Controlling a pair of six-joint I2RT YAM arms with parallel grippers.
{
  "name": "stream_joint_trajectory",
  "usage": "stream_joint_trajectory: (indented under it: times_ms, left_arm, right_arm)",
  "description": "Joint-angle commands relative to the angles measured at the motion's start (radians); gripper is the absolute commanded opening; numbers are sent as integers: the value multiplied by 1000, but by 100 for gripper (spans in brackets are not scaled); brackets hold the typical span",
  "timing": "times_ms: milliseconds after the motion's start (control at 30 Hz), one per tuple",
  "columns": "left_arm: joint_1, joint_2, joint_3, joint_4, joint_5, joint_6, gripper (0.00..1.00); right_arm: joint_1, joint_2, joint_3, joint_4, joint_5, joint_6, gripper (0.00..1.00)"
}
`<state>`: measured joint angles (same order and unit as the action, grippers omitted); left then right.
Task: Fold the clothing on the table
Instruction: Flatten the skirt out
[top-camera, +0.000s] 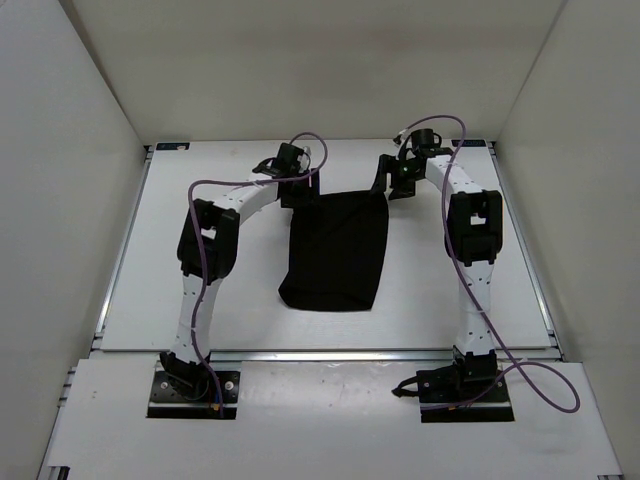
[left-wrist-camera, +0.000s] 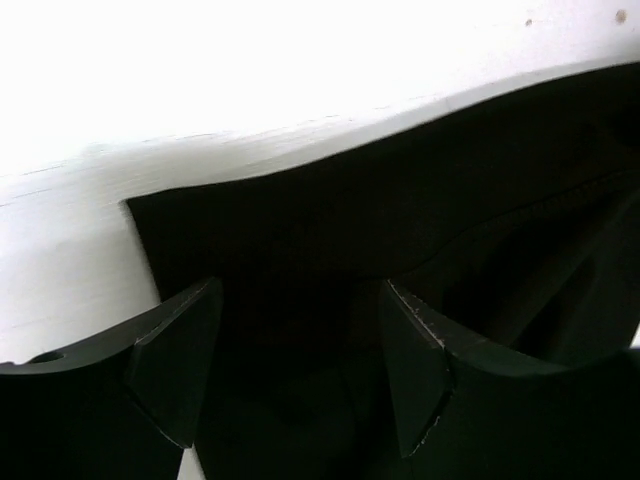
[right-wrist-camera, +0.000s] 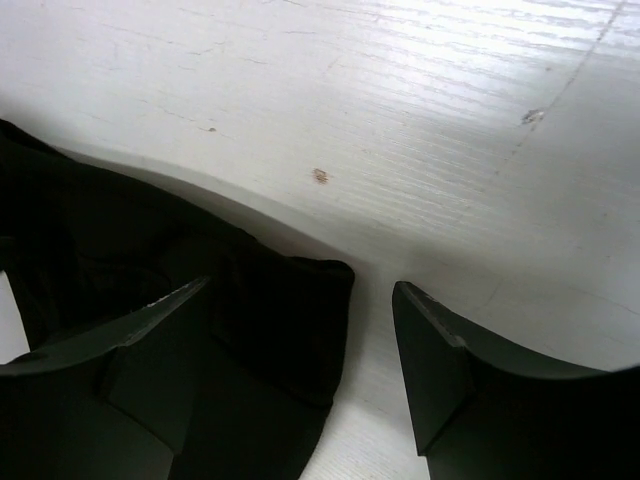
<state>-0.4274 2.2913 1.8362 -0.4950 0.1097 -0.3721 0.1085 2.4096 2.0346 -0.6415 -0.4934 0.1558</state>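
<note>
The white table is boxed in by upright white walls on three sides, and the black clothing lies near its middle as a roughly rectangular slab, apparently doubled over once already, though layers cannot be counted with certainty in such dark fabric. Both arms are reached out to its far edge. The left gripper is held spread, low over the far-left corner, with nothing pinched between its fingers. The right gripper is likewise held wide apart at the far-right corner, one finger over cloth and the other over bare tabletop. The step in hand is judged to be the approach to the two far corners before a fold toward the near edge. A descent onto each corner is called for next, with the top layers caught together and both corners lifted evenly. Purple cables are looped above the wrists and could be snagged. A small brown speck is seen on the tabletop; nothing is obstructed by it.
</note>
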Motion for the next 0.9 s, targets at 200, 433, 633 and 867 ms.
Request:
stream_joint_trajectory:
  times_ms: [200, 433, 633, 867]
  left_arm:
    - [99, -141, -84, 79, -31, -17, 75]
    - [92, -72, -74, 62, -21, -25, 71]
    - [84, -33, -80, 79, 22, -59, 68]
    - [72, 17, -52, 73, 33, -91, 58]
  right_arm:
    - [-9, -21, 27, -11, -2, -7, 60]
    - [-7, -6, 32, -1, -28, 4, 53]
    - [-7, 5, 36, 5, -37, 16, 45]
    - [-6, -6, 29, 11, -50, 7, 43]
